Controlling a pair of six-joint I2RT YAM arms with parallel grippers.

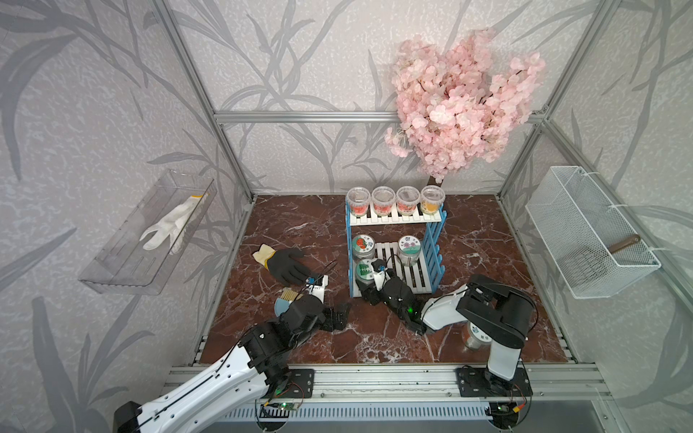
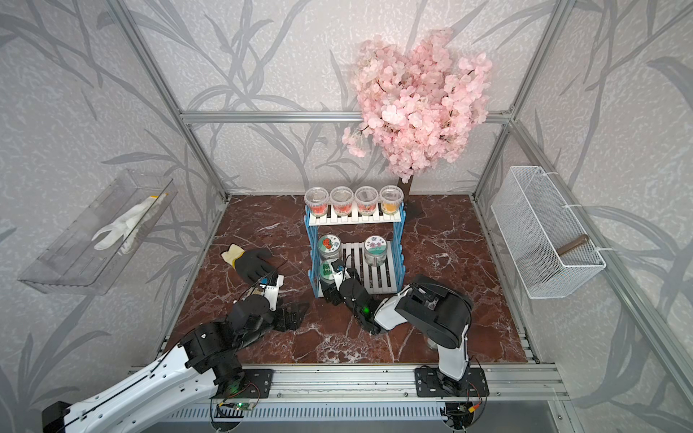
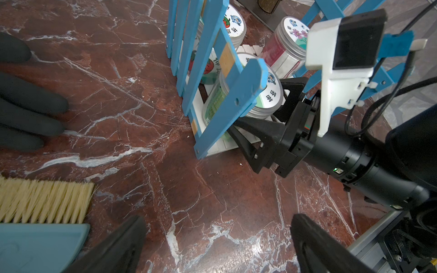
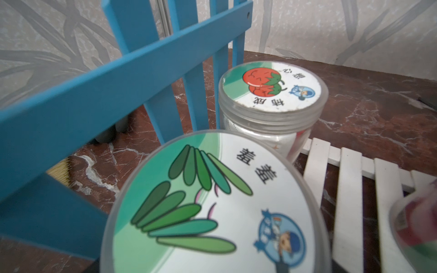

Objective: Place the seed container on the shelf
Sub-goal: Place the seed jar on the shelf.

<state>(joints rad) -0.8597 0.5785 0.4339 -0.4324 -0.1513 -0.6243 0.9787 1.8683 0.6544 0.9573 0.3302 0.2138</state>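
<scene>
Nearest the lens, the left gripper (image 3: 217,219) hangs with its jaws spread wide and empty above the marble table (image 3: 142,118), near a brush (image 3: 47,201), and it is best kept idle. Further right stands the shelf (image 1: 435,247). The seed container (image 4: 212,212), with the green-leaf lid, sits at the front-left corner of the lower board, close to the blue side frame and just in front of a tomato-lid jar (image 4: 272,87). The right gripper (image 3: 257,110) has 1 finger on either side of it; whether they press it or stand just off it I cannot tell. I judge the step to be setting down and letting go. Check that the base rests flat on the white slats, spread the jaws fully, then back straight out toward the front without nudging the frame or the flower-lid jar (image 1: 408,245) on the right.
</scene>
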